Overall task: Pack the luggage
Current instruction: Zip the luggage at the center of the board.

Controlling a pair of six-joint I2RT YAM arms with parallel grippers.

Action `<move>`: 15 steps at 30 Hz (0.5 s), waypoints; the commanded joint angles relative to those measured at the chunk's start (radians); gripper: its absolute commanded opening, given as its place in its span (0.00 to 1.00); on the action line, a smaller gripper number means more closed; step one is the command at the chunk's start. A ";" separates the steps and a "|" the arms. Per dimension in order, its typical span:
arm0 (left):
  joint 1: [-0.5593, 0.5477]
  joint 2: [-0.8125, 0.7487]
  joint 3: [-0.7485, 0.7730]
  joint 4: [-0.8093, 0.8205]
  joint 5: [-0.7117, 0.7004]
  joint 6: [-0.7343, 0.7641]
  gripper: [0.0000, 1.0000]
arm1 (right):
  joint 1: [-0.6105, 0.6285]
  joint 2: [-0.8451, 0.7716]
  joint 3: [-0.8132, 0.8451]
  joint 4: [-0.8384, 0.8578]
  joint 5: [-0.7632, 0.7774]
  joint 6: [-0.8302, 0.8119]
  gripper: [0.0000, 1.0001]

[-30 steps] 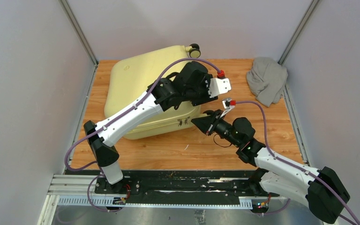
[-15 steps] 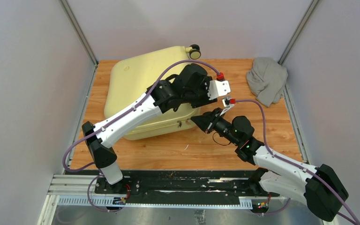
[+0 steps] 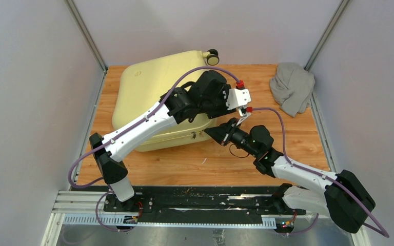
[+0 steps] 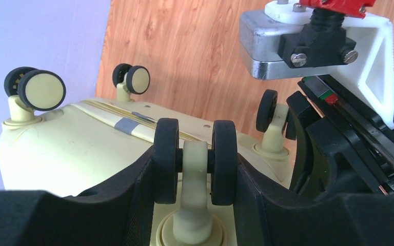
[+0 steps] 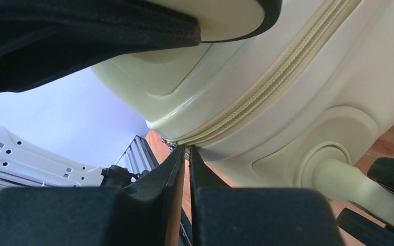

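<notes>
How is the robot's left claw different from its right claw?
The left claw is partly open around a black-and-cream wheel; the right claw is pinched nearly shut. The left claw grips at the pale yellow hard-shell suitcase's wheel end; the right claw's tips point at its zipper seam. Both are black and work on the same suitcase.

cloth [image 3: 291,87]: grey, crumpled heap, lying at far right corner of worktop [image 3: 184,164] | worktop: orange-brown wood grain | walls [image 3: 31,77]: plain pale panels on three sides, metal posts [image 3: 84,33] at far corners
</notes>
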 commanded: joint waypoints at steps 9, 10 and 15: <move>-0.024 -0.106 0.073 0.352 0.038 -0.002 0.00 | 0.027 0.082 0.088 0.014 -0.034 0.007 0.11; -0.025 -0.105 0.075 0.352 0.038 -0.003 0.00 | 0.033 0.091 0.091 0.014 -0.031 0.007 0.10; -0.026 -0.098 0.083 0.361 0.033 -0.005 0.00 | 0.052 0.099 0.097 0.022 -0.003 0.006 0.10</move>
